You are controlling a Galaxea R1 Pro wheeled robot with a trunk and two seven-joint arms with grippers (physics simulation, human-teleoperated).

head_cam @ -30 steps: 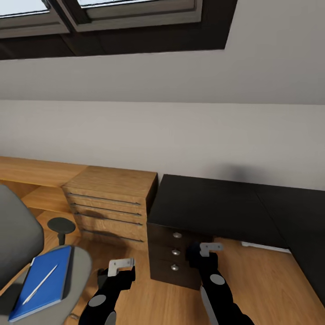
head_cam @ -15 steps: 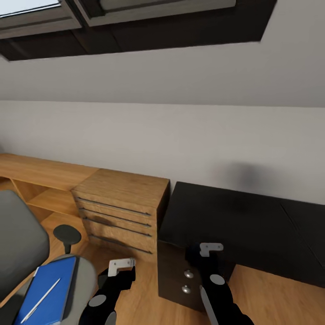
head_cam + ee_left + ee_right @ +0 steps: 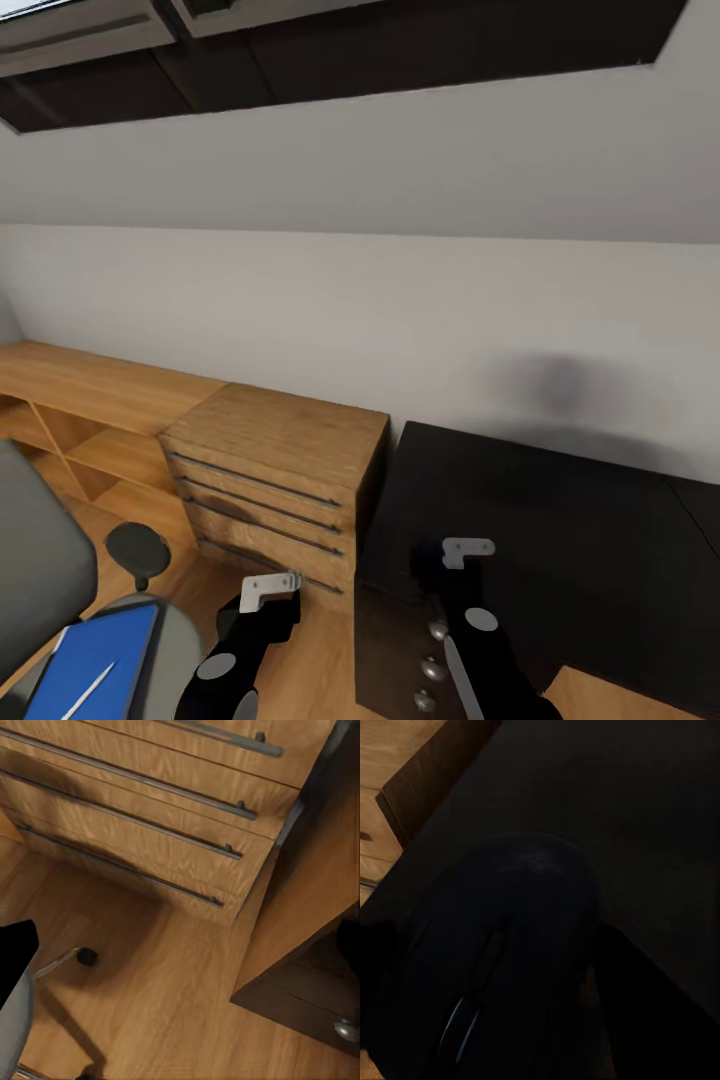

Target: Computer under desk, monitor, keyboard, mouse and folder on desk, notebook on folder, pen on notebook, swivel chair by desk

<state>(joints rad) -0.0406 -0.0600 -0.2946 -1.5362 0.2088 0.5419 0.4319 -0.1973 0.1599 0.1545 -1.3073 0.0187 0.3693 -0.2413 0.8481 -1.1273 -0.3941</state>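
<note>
The desk (image 3: 560,520) with its glossy black top stands against the wall at the right, its dark drawer unit (image 3: 432,640) with silver knobs just below. My right gripper (image 3: 440,575) hangs over the desk's near corner, shut on a black mouse (image 3: 517,945) whose scroll wheel faces the wrist camera. The grey swivel chair (image 3: 35,570) with a round black armrest (image 3: 137,545) is at the lower left. A blue folder (image 3: 85,665) lies on its seat with a thin white pen (image 3: 90,692) on top. My left gripper (image 3: 268,612) hovers above the wooden floor between chair and desk.
A light wooden drawer chest (image 3: 280,470) stands directly left of the desk, with a low wooden counter and shelves (image 3: 90,385) running further left. In the left wrist view I see the chest's drawers (image 3: 150,817), the desk's unit (image 3: 315,967) and a chair caster (image 3: 87,956).
The whole picture has shifted: the desk and wooden chest look nearer, and the chair has slid toward the lower left edge. Both arms keep their places in the picture.
</note>
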